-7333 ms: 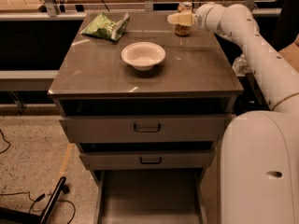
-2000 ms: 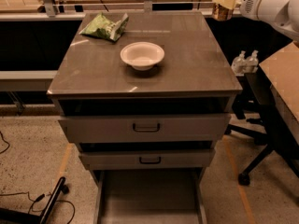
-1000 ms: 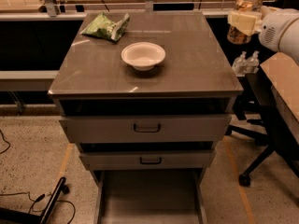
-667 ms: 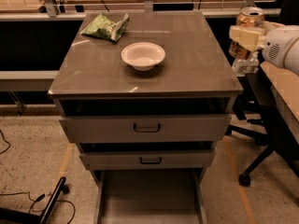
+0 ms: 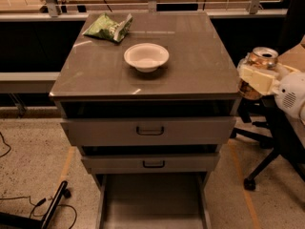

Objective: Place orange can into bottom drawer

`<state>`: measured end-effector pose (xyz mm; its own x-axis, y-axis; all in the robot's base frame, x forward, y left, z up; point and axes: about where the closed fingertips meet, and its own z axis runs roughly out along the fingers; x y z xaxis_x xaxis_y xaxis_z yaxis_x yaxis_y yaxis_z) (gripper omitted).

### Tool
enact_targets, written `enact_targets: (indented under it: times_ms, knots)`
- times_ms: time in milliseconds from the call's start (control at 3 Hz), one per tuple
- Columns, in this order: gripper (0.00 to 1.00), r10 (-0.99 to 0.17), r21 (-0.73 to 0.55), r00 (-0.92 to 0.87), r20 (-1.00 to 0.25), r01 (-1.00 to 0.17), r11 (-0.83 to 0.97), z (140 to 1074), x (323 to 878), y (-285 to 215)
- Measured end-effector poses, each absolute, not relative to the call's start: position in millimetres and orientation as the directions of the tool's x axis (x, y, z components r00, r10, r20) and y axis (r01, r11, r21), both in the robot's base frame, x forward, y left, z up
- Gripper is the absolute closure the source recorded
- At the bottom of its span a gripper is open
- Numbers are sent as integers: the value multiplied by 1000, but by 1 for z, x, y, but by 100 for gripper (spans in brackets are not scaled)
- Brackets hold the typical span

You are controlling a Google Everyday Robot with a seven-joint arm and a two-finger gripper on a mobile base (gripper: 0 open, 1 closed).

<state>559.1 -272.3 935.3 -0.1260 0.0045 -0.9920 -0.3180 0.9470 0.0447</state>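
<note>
The orange can (image 5: 261, 61) is upright in my gripper (image 5: 256, 78), which is shut on it. Its silver top shows above the pale fingers (image 5: 258, 77); its lower body shows below them. Gripper and can hang in the air just off the right edge of the cabinet top (image 5: 190, 61), about level with it. The bottom drawer (image 5: 151, 202) is pulled open at the foot of the grey cabinet, a flat grey tray with nothing seen in it. It lies well below and to the left of the can.
A white bowl (image 5: 146, 57) and a green snack bag (image 5: 108, 27) sit on the cabinet top. The two upper drawers (image 5: 149, 130) stand slightly out. A black office chair base (image 5: 269, 161) is at the right. Cables lie on the floor at the lower left.
The gripper has carried the can off the back right of the cabinet top, out over the right edge and toward the front.
</note>
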Motion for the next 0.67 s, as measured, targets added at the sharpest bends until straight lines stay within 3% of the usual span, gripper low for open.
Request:
enact_targets:
  times_ms: [667]
  knots:
    - [100, 96, 177, -234, -967, -354, 918, 857, 499, -285]
